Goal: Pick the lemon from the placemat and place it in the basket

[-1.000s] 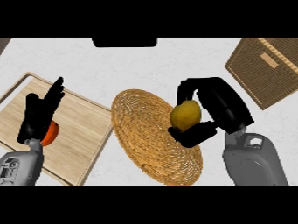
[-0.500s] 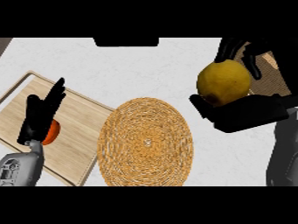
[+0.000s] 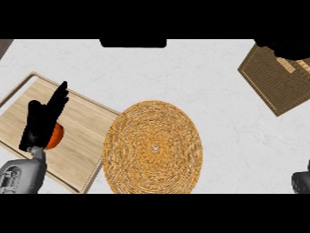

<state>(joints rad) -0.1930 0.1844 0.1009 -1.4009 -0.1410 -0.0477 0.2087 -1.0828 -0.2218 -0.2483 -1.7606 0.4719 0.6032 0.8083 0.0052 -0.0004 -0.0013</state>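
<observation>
Placemat [image 3: 152,146] is bare; the lemon is not visible. Right hand [image 3: 298,48], over the basket [image 3: 282,82], is mostly out of frame: finger state cannot be told. Placement unconfirmed. Left hand [image 3: 44,119] rests, fingers straight.

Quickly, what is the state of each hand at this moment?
Left hand: open, fingers straight, resting over the wooden board.
Right hand: only a dark part shows at the basket; cannot be told.

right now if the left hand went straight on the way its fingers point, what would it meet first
Probably nothing: the left hand points up and away over the board, toward bare counter. Height is unclear.
</observation>
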